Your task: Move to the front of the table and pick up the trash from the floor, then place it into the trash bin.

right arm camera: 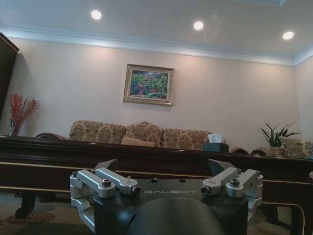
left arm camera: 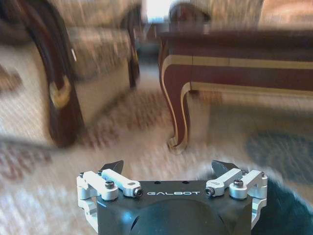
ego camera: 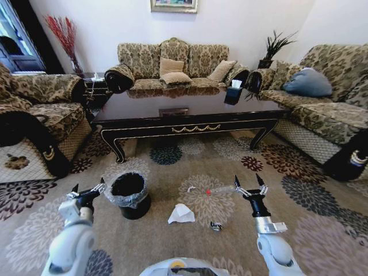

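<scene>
White tissue (ego camera: 181, 214) crumpled on carpet, clear plastic piece (ego camera: 217, 190) lying crosswise, both claws spread wide.

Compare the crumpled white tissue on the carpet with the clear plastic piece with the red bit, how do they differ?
The crumpled white tissue is opaque and bunched into a compact wad; the clear plastic piece with red is see-through and stretched out long. The tissue lies nearer the round black trash bin; the plastic lies just beside the open right gripper. Both rest on the patterned carpet in front of the dark wooden table.
</scene>
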You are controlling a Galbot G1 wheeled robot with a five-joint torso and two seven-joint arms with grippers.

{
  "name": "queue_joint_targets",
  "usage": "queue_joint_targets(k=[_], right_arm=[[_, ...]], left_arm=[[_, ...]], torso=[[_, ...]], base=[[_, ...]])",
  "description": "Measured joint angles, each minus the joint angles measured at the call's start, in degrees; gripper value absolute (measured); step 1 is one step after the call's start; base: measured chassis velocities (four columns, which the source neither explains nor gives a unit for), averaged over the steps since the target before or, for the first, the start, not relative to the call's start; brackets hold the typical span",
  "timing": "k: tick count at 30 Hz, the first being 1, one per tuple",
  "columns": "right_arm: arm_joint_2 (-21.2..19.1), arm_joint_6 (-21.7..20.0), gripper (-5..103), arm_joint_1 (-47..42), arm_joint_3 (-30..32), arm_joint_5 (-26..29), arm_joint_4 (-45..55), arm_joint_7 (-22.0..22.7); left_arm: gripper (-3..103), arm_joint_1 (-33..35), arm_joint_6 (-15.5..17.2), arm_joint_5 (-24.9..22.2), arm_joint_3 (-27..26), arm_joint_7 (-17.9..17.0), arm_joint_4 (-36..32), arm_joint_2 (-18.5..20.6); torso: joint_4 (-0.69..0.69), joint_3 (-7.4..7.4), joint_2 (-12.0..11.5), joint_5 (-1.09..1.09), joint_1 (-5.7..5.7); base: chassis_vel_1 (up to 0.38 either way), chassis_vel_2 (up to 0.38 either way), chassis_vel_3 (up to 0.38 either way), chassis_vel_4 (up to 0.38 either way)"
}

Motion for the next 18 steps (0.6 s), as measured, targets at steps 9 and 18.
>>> queue_joint_targets(k=[9,18], right_arm=[[-0.03,0.01,100,-0.19,-0.05,-1.22,-1.07,-0.1],[0.08,0.19,100,-0.38,-0.59,-2.27,-2.27,-0.12]], left_arm=[[100,-5.35,5.42,-8.96,1.36,1.11,9.62,-2.77],[100,-10.79,4.71,-16.51,0.82,0.31,16.16,-2.35]], torso=[[0.0,0.0,0.0,0.01,0.0],[0.0,0.0,0.0,0.02,0.0]], base=[[0.0,0.0,0.0,0.0],[0.0,0.0,0.0,0.0]])
